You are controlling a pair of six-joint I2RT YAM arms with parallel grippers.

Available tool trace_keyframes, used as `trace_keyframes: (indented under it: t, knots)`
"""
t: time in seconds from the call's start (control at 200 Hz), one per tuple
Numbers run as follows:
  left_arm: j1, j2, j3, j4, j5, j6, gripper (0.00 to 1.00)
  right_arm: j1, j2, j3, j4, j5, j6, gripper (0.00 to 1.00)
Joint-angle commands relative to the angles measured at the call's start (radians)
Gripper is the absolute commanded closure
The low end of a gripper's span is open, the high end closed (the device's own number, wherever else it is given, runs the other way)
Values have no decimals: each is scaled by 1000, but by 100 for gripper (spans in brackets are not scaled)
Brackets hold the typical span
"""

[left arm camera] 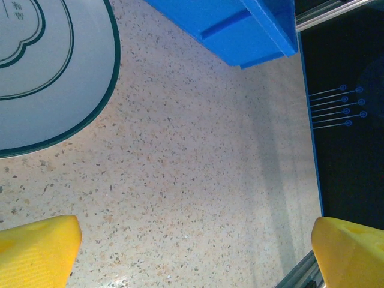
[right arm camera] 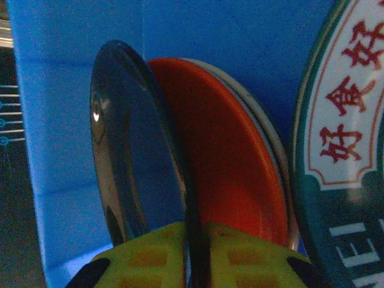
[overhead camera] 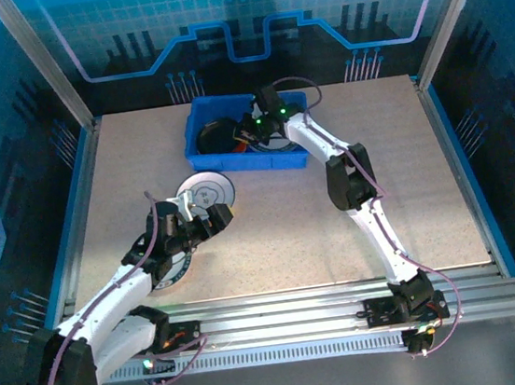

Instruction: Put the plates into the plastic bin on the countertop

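The right end effector (right arm camera: 193,257) reaches into the plastic bin (overhead camera: 200,124), a shallow bright blue tray with smooth walls at the far side of the desk (overhead camera: 407,183). Its yellow waffle-textured pads (right arm camera: 144,259) are clamped on the rim of a glossy black plate (right arm camera: 129,162), which stands on edge and mirrors the light. Just behind it leans an orange-red plate (right arm camera: 234,156), and beside that stands a teal-rimmed plate (right arm camera: 345,120) printed with red characters. The left end effector (left arm camera: 192,252) hangs over the beige speckled desk with its smooth yellow fingers (left arm camera: 36,249) spread wide and holding nothing. A round grey-white plate (left arm camera: 54,78) with a thin dark rim lies flat near it, outside the bin.
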Motion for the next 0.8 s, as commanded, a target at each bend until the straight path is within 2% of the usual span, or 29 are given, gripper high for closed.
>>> trace_keyframes:
  t: [0.0, 0.105, 0.795]
  knots:
    - [-10, 9, -11, 21, -5, 4, 1, 16, -2, 45, -22, 11, -13, 75]
    - [-10, 17, -7, 26, -5, 5, 1, 19, -23, 42, -47, 41, -40, 70]
    - [-35, 94, 36, 56, -11, 10, 1, 18, -98, 48, -194, 163, -172, 65]
